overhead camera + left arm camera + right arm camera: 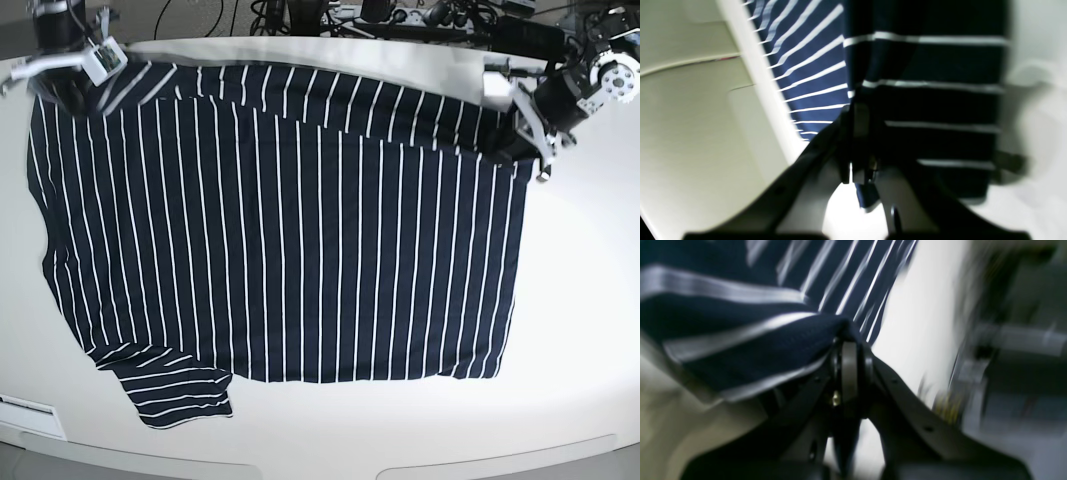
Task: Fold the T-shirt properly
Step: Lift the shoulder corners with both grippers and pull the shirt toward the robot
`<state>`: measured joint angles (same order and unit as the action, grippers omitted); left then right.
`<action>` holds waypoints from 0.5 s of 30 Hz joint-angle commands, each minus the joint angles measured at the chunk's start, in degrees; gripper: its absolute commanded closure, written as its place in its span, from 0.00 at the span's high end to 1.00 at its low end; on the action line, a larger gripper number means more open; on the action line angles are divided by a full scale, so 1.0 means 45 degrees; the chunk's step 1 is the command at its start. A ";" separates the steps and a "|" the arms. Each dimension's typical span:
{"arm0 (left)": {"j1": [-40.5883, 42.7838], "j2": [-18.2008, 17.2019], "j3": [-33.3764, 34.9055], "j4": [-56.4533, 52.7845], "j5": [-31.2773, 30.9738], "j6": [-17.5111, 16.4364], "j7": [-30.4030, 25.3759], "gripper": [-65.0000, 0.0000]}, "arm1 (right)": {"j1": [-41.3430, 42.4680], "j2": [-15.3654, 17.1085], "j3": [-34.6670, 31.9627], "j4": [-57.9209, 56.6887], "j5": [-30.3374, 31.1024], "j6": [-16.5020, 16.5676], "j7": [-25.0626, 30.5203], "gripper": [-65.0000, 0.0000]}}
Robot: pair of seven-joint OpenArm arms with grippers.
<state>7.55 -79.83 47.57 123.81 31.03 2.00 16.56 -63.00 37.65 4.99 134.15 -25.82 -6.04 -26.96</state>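
Gripping the far edge of the T-shirt, which lies spread across the white table, the left gripper and right gripper are each clenched on a corner, presumably to draw that edge over in a fold. No containers appear.

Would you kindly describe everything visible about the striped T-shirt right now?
The T-shirt is soft dark navy fabric with thin, evenly spaced white stripes. It lies spread over most of the white table, mostly flat, with one short sleeve poking out at the near left corner. Its far edge is lifted and doubled over the body into a fold. The right tool pinches the far left corner and the left tool the far right corner, both shut on the cloth in the wrist views.
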 commanded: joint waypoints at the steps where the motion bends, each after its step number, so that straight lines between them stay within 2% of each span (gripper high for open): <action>1: -0.0277 -0.0083 -0.0097 0.0151 0.0102 0.0282 0.0063 0.00 | 0.0238 0.0238 0.0073 0.0190 0.0083 -0.0112 0.0068 0.00; 6: -0.0962 0.0597 -0.0102 -0.0063 0.0107 0.0277 0.0053 0.00 | 0.2195 0.1039 0.0073 0.0190 0.1535 0.0714 0.0515 0.00; 10: -0.1443 0.0947 -0.0102 -0.0549 -0.0005 0.0277 0.0053 0.00 | 0.3478 0.1569 0.0068 0.0190 0.2448 0.1049 0.0792 0.00; 15: -0.1443 0.1355 -0.0102 -0.1418 0.0010 0.0831 0.0039 0.00 | 0.4867 0.1622 0.0068 -0.1054 0.3847 0.1681 0.1117 0.00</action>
<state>1.74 -72.66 47.57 116.84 30.55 4.32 16.80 -41.04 44.07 4.80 128.60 -7.55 2.87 -22.92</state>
